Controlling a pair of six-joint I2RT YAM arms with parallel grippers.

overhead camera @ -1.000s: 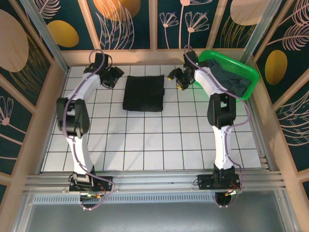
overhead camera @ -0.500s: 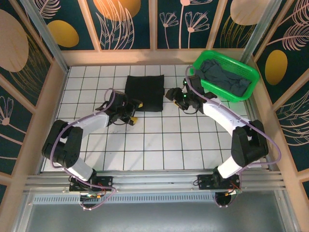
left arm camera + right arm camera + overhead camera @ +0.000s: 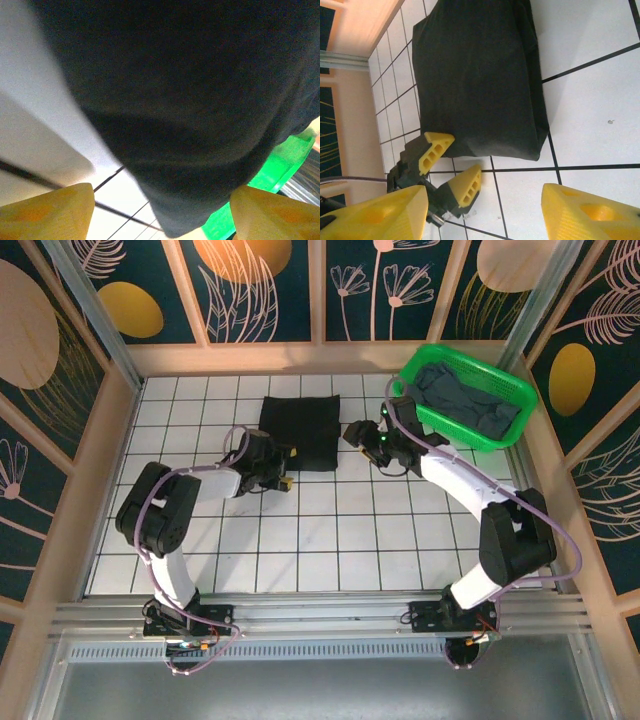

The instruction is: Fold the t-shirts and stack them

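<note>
The black t-shirt (image 3: 299, 430) lies folded into a rectangle on the white tiles at the far middle. My left gripper (image 3: 283, 468) is low at its near left corner, open, fingers either side of the cloth edge; in the left wrist view the black t-shirt (image 3: 190, 90) looms just beyond the yellow fingertips (image 3: 47, 212). My right gripper (image 3: 352, 433) hovers open just right of the shirt. The right wrist view shows the black t-shirt (image 3: 475, 75), the left gripper (image 3: 466, 151) at its corner and my right gripper (image 3: 482, 215) empty. The slate grey t-shirt (image 3: 465, 395) lies crumpled in the basket.
The green plastic basket (image 3: 512, 430) stands at the far right corner, close behind the right arm; it also shows as the green basket (image 3: 282, 160) past the shirt. Wooden walls ring the tiled floor (image 3: 330, 540), with open tiles toward the near edge.
The left arm came down from the far end to the shirt's near side; the right rose a little. In the last half second the left gripper edged right, closer to the shirt's corner; the right barely moved.
</note>
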